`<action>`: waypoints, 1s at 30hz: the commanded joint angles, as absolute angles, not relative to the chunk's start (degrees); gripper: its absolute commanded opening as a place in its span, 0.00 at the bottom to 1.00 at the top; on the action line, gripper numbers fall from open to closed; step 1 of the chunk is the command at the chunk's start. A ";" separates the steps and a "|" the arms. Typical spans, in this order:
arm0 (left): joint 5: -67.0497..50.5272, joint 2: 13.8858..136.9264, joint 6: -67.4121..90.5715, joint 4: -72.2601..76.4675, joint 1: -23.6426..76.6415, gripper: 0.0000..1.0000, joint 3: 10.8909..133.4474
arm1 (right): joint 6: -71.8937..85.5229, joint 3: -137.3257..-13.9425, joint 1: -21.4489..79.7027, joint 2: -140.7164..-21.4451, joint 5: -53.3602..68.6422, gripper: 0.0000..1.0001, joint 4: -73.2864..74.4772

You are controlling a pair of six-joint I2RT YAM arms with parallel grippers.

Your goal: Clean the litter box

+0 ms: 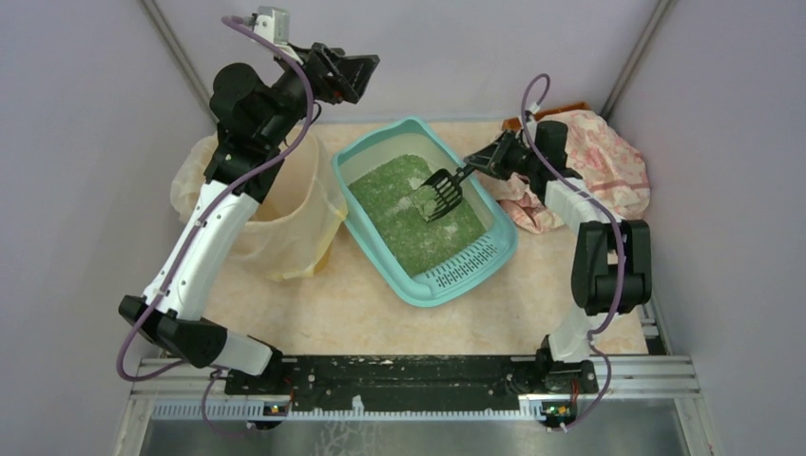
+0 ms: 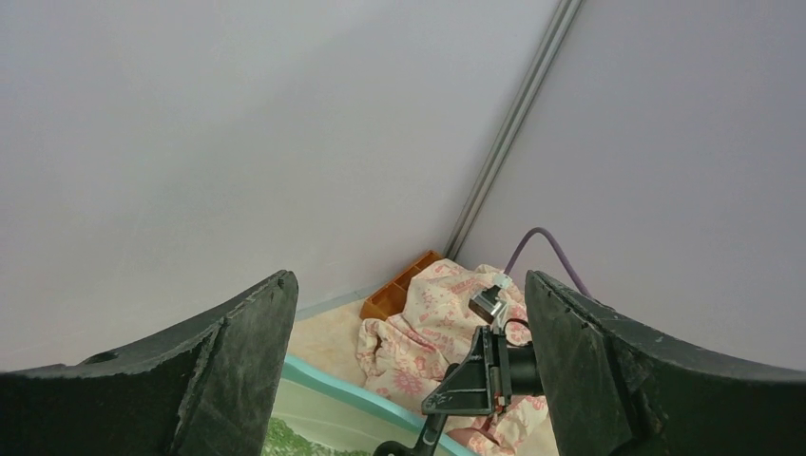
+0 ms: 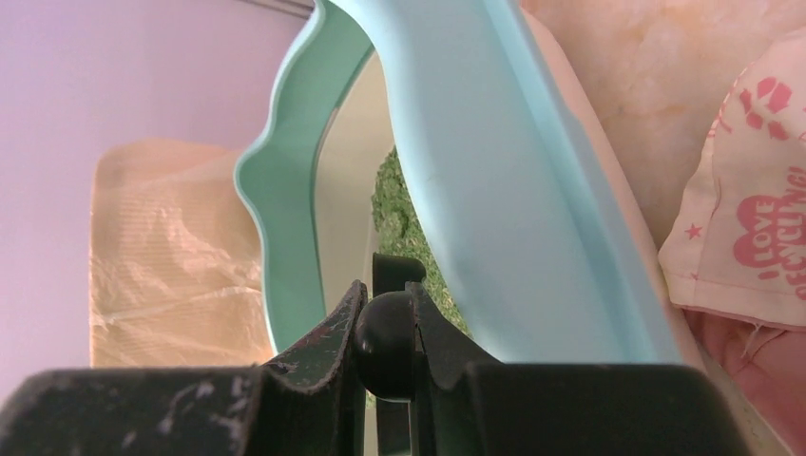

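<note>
Teal litter box (image 1: 461, 269) sat mid-table beside the bag-lined bin (image 1: 285, 204); the right gripper (image 1: 485, 163), clamped on the black scoop (image 1: 442, 195), seemed mid-scoop in the green granules, the left gripper (image 1: 356, 74) spread wide above. Next likely needed a level lift toward the bin

From here I can read one bit of wording: "I LOVE RECYCLING", white capitals inside a pink heart printed on the white fabric (image 3: 737, 142), seen through the right wrist camera.

Beige bag-lined bin (image 1: 297, 220) at L, pink-print cloth (image 1: 618, 161) back R; orange box (image 2: 399, 293) behind cloth, in corner; marbled tabletop (image 1: 323, 313)
</note>
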State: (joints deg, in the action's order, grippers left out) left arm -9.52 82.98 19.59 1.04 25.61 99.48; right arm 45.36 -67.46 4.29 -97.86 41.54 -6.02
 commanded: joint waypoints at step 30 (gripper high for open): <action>-10.54 81.29 20.31 1.95 25.16 0.94 99.59 | 69.90 -62.67 1.55 -100.81 51.59 0.00 -41.84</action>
State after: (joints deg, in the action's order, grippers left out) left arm -10.17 82.28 21.15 1.23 25.39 98.41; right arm 68.64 -60.75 2.96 -101.34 50.59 -37.30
